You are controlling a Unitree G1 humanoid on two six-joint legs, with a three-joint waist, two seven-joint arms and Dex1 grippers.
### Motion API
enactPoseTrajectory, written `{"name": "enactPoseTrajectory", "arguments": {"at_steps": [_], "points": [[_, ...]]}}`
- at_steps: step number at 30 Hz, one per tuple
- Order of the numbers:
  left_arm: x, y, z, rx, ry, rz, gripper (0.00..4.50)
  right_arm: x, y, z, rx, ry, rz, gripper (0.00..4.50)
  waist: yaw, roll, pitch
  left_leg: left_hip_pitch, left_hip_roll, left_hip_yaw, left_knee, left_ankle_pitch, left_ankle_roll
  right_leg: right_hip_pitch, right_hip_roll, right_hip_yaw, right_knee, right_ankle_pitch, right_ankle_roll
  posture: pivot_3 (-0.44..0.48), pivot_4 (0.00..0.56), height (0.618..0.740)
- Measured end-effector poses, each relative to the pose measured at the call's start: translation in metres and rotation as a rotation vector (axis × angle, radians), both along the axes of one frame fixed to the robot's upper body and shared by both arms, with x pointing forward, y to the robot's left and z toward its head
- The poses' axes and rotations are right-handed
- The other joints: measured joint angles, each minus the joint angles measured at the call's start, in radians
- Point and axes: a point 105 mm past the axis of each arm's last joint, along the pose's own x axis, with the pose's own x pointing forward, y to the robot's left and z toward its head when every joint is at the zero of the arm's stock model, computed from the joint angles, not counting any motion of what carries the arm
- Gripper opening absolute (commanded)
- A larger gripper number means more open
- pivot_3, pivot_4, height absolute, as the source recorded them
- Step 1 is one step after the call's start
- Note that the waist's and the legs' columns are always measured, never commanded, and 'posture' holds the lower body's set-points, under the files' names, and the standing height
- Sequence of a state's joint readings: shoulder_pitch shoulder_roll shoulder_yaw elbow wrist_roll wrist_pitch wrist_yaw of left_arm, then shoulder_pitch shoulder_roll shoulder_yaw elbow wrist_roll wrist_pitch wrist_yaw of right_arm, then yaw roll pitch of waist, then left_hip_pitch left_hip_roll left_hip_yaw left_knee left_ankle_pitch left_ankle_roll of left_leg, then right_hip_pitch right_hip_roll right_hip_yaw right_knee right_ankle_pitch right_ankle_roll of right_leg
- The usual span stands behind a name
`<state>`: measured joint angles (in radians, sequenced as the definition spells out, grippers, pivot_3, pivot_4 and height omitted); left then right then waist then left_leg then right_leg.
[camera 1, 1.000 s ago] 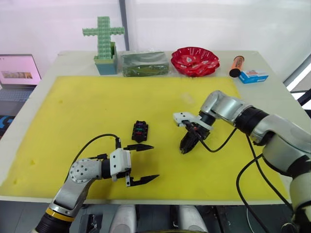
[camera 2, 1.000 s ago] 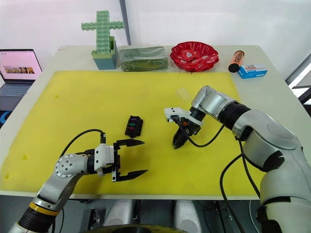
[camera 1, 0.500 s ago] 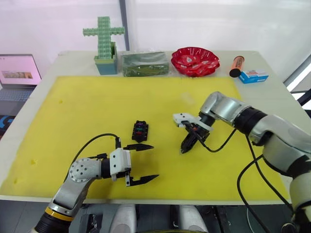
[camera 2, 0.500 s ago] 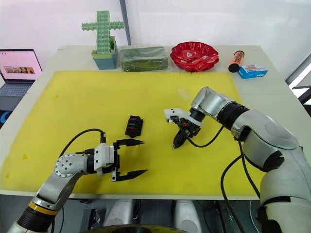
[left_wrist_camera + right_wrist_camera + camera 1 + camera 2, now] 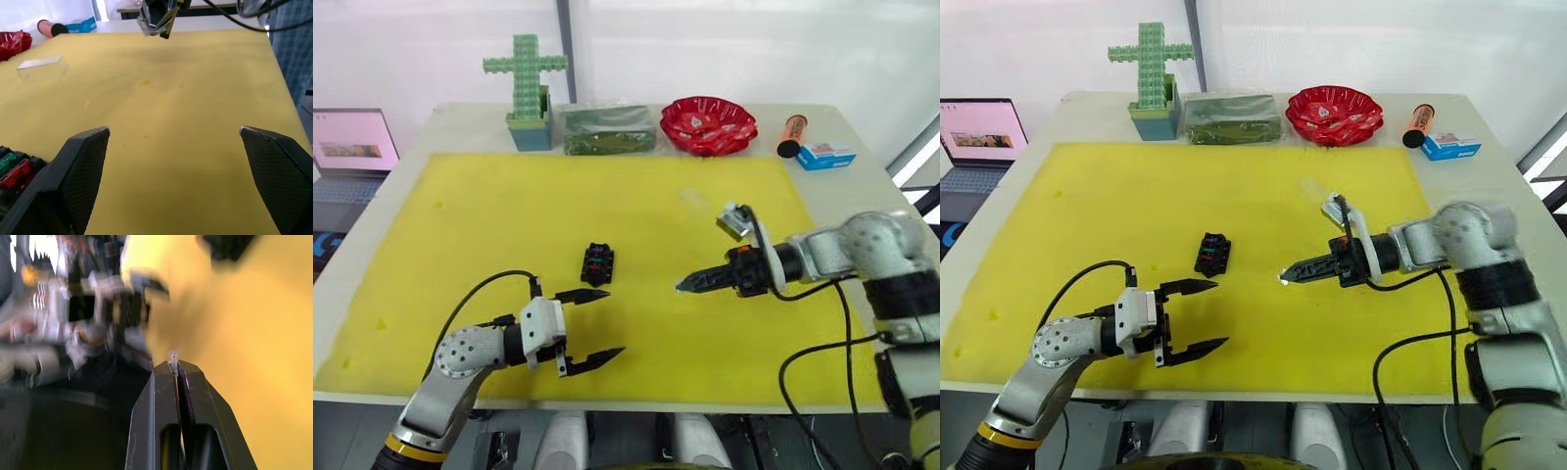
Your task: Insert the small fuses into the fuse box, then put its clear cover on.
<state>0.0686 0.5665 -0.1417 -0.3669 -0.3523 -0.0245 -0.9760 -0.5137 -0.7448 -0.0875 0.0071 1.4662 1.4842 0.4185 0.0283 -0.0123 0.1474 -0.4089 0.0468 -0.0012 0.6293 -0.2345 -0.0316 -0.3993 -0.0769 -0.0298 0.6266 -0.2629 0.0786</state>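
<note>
1. Two black fingers of the right gripper (image 5: 1285, 278) are pinched together on a tiny pale piece at their very tips, judged to be the grey fuse (image 5: 172, 355). Only a sliver is held. Risk: it twists or drops during the carry to the box.

2. Right gripper lies nearly level above the yellow mat (image 5: 460, 215), tips aimed at the fuse box (image 5: 596, 264), well apart from it. Risk: a level approach will not seat a fuse in a top slot; the wrist must tip down first, and that turn could shake the piece loose.

3. Left gripper (image 5: 589, 325) is spread wide and empty, near the box on its near side, not touching. Risk: the box is unbraced, so pressing a fuse in could slide or tilt it.

4. Box already carries red and green fuses (image 5: 10, 169). Risk: a misaimed tip could knock a seated one.

5. Clear cover (image 5: 41, 68) rests on the mat on the far side of the right gripper. Risk: it is nearly invisible and could be swept by the right arm's cable.
</note>
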Motion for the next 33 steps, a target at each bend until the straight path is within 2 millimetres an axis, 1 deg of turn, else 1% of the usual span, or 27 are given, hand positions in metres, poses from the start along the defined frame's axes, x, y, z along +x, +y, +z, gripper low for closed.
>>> {"name": "enactPoseTrajectory", "arguments": {"at_steps": [1, 2, 3, 4, 5, 6, 7, 9, 12, 14, 19, 21, 23, 29, 33], "points": [[0.000, 0.001, 0.001, -0.005, 0.003, 0.005, 4.50, -0.005, 0.000, -0.018, -0.010, 0.015, -0.122, 0.04, 0.010, -0.001, -0.001, 0.000, 0.000, 0.000, 0.002, -0.003, 0.006, 0.002, 0.001, 0.000, -0.001, 0.000, 0.001, 0.000, 0.150, 0.740], [0.000, 0.001, 0.000, -0.006, 0.007, 0.008, 4.50, -0.008, 0.001, -0.027, -0.019, 0.038, -0.175, 0.04, 0.009, 0.000, 0.000, 0.000, 0.000, 0.000, 0.002, -0.003, 0.006, 0.002, 0.001, 0.000, -0.001, 0.000, 0.001, 0.000, 0.150, 0.740], [0.000, 0.001, 0.000, -0.005, 0.014, 0.008, 4.50, -0.012, 0.003, -0.038, -0.034, 0.068, -0.284, 0.04, 0.009, 0.002, 0.001, 0.000, 0.000, 0.001, 0.002, -0.003, 0.006, 0.001, 0.000, 0.002, -0.001, 0.000, 0.001, 0.000, 0.150, 0.740], [0.000, 0.001, 0.000, -0.004, 0.017, 0.010, 4.50, -0.015, 0.008, -0.042, -0.023, 0.094, -0.362, 0.04, 0.007, 0.002, 0.001, 0.000, 0.000, 0.001, 0.002, -0.003, 0.006, 0.001, 0.000, 0.003, 0.000, -0.001, 0.002, 0.000, 0.150, 0.740], [-0.001, 0.001, 0.000, -0.004, 0.019, 0.008, 4.50, -0.015, 0.016, -0.043, -0.005, 0.116, -0.431, 0.04, -0.002, 0.002, 0.001, 0.001, 0.000, 0.002, 0.002, -0.003, 0.006, 0.000, 0.001, 0.003, 0.000, -0.001, 0.002, 0.000, 0.150, 0.740], [-0.001, 0.001, 0.000, -0.004, 0.018, 0.005, 4.50, -0.014, 0.022, -0.040, 0.003, 0.118, -0.461, 0.04, -0.011, 0.003, 0.001, 0.001, 0.000, 0.001, 0.002, -0.003, 0.006, 0.000, 0.001, 0.003, 0.000, -0.001, 0.002, 0.000, 0.150, 0.740], [-0.001, 0.000, 0.001, -0.006, 0.018, 0.001, 4.50, -0.012, 0.027, -0.034, 0.020, 0.112, -0.503, 0.04, -0.017, 0.002, 0.001, 0.002, 0.001, 0.001, 0.003, -0.003, 0.006, 0.001, 0.003, 0.004, 0.000, -0.001, 0.001, 0.000, 0.150, 0.740], [-0.002, 0.000, 0.002, -0.006, 0.019, -0.005, 4.50, -0.009, 0.031, -0.028, 0.039, 0.114, -0.558, 0.04, -0.018, 0.001, 0.000, 0.002, 0.001, -0.001, 0.003, -0.003, 0.006, 0.002, 0.004, 0.004, -0.001, -0.001, 0.001, 0.000, 0.150, 0.740], [-0.002, 0.000, 0.001, -0.004, 0.025, -0.006, 4.50, -0.006, 0.037, -0.028, 0.049, 0.147, -0.616, 0.04, -0.016, 0.001, 0.000, 0.001, 0.002, -0.001, 0.002, -0.003, 0.006, 0.002, 0.005, 0.004, -0.001, -0.001, 0.001, 0.000, 0.150, 0.740], [-0.002, 0.000, 0.002, -0.004, 0.024, -0.006, 4.50, -0.008, 0.040, -0.032, 0.041, 0.185, -0.652, 0.04, -0.016, 0.002, 0.000, 0.001, 0.002, -0.001, 0.001, -0.003, 0.006, 0.002, 0.004, 0.004, -0.002, -0.001, 0.001, 0.000, 0.150, 0.740], [-0.002, -0.001, 0.003, -0.007, 0.021, -0.001, 4.50, -0.007, 0.036, -0.044, -0.008, 0.263, -0.743, 0.04, -0.017, 0.002, 0.000, 0.001, 0.002, -0.001, 0.001, -0.003, 0.006, 0.002, 0.004, 0.005, -0.002, -0.001, 0.000, 0.000, 0.150, 0.740], [-0.003, -0.001, 0.004, -0.010, 0.018, 0.001, 4.50, -0.011, 0.038, -0.049, -0.015, 0.305, -0.769, 0.04, -0.017, 0.002, 0.000, 0.001, 0.002, -0.001, 0.000, -0.003, 0.006, 0.001, 0.004, 0.005, -0.002, -0.002, 0.000, 0.000, 0.150, 0.740], [-0.003, -0.001, 0.004, -0.011, 0.019, 0.005, 4.50, -0.015, 0.040, -0.052, -0.036, 0.326, -0.776, 0.04, -0.018, 0.002, 0.001, 0.001, 0.002, -0.001, 0.000, -0.003, 0.006, 0.001, 0.004, 0.005, -0.003, -0.002, 0.000, 0.000, 0.150, 0.740], [-0.002, -0.002, 0.004, -0.011, 0.023, 0.007, 4.50, -0.018, 0.039, -0.056, -0.072, 0.339, -0.782, 0.04, -0.017, 0.002, 0.001, 0.001, 0.003, -0.001, 0.000, -0.003, 0.006, 0.001, 0.004, 0.005, -0.003, -0.002, 0.000, 0.000, 0.150, 0.740], [-0.002, -0.003, 0.004, -0.013, 0.026, 0.008, 4.50, -0.020, 0.046, -0.057, -0.054, 0.389, -0.806, 0.04, -0.019, 0.002, 0.001, 0.001, 0.003, -0.001, -0.001, -0.003, 0.006, 0.001, 0.004, 0.005, -0.004, -0.002, -0.001, 0.000, 0.150, 0.740]]}}
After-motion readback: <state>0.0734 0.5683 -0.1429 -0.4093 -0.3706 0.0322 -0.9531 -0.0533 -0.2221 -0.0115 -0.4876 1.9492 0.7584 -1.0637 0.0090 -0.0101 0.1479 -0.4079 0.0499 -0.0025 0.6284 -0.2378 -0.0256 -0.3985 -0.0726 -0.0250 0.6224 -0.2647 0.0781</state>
